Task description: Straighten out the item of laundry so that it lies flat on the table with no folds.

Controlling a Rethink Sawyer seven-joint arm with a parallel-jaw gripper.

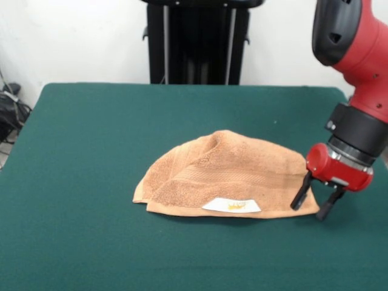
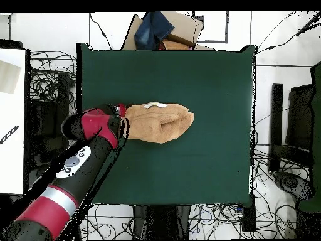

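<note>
The gripper (image 1: 316, 203) hangs open and empty astride the folded terry towel's (image 1: 227, 173) corner, seemingly to pinch and unfold it.

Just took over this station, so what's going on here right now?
The red and black robot arm's gripper is down at one corner of the orange-tan terry towel, its two black fingers open and straddling the towel's edge. The towel is folded over on itself into a rounded hump in the middle of the dark green felt table, white label showing. It is not flat yet.
</note>
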